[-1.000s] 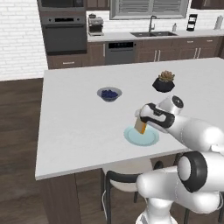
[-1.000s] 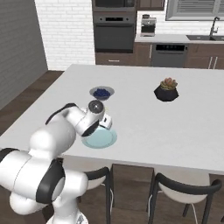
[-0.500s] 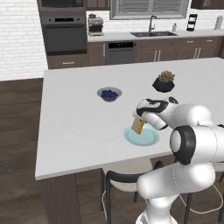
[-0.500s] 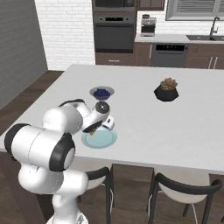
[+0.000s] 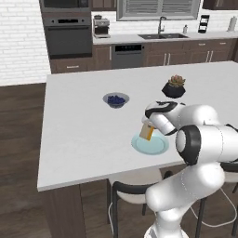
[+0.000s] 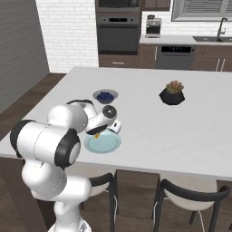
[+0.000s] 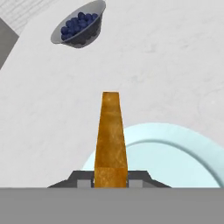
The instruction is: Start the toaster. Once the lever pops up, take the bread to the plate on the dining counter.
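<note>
Since a second ago the arm has folded in on itself: the elbow, then low and to the side, now bulks up close to the base, and the gripper (image 5: 148,128) has moved a little away from the robot while staying over the plate (image 5: 157,147). The bread (image 5: 147,132) has come along with it, tilted as before.

The gripper is closed tight on the bread; in the hand view the slice (image 7: 110,140) stands edge-on between the two fingers, its orange-brown crust toward the camera. It hangs over the plate's far-left rim (image 7: 175,148) (whether its lower edge touches the plate cannot be told).

The plate lies on the counter (image 5: 83,130) close to the near edge, roughly midway along it. The bowl (image 5: 115,99) of berries sits further in, well apart from the plate toward the far left, and a dark pot (image 5: 174,89) with a small plant stands well apart toward the far right.

Between plate and bowl the white top is bare, as is the wide stretch toward the left edge. Below the near edge, chairs (image 6: 192,199) are tucked under the counter.
</note>
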Robot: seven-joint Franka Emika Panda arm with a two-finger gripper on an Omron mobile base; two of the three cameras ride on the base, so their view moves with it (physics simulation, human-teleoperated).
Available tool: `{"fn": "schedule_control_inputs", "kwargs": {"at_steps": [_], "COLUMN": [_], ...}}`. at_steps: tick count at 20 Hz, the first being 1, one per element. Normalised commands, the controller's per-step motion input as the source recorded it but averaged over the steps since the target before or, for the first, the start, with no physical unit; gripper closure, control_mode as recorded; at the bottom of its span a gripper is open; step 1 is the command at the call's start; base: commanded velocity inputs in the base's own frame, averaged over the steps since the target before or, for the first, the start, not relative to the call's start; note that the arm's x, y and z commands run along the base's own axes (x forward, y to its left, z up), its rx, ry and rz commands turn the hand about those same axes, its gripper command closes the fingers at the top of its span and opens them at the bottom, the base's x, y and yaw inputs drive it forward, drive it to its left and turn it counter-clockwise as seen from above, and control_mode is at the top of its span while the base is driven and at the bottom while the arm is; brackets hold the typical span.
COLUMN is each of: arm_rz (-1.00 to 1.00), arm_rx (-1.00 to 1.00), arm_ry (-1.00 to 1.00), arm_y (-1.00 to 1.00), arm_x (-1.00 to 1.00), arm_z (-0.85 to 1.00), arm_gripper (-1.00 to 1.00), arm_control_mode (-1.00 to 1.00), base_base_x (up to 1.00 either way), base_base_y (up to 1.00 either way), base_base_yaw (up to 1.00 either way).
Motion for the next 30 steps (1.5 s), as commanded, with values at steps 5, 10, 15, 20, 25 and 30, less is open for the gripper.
{"fn": "schedule_control_inputs", "kwargs": {"at_steps": [5, 10, 15, 20, 25, 30], "arm_rz": [0.0, 0.0, 0.0, 0.0, 0.0, 0.0], "arm_rx": [0.0, 0.0, 0.01, 0.01, 0.01, 0.0], "arm_ry": [-0.05, -0.12, -0.02, 0.0, -0.01, -0.02], "arm_y": [0.0, 0.0, 0.0, 0.0, 0.0, 0.0], "arm_x": [-0.07, -0.27, -0.08, 0.0, -0.1, -0.3], "arm_z": [-0.01, -0.01, -0.12, -0.24, -0.14, -0.05], "arm_gripper": [1.0, 1.0, 1.0, 1.0, 1.0, 1.0], "arm_control_mode": [-1.0, -1.0, -1.0, -1.0, -1.0, -1.0], "base_base_x": [0.0, 0.0, 0.0, 0.0, 0.0, 0.0], "base_base_y": [0.0, 0.0, 0.0, 0.0, 0.0, 0.0], "base_base_yaw": [0.0, 0.0, 0.0, 0.0, 0.0, 0.0]}}
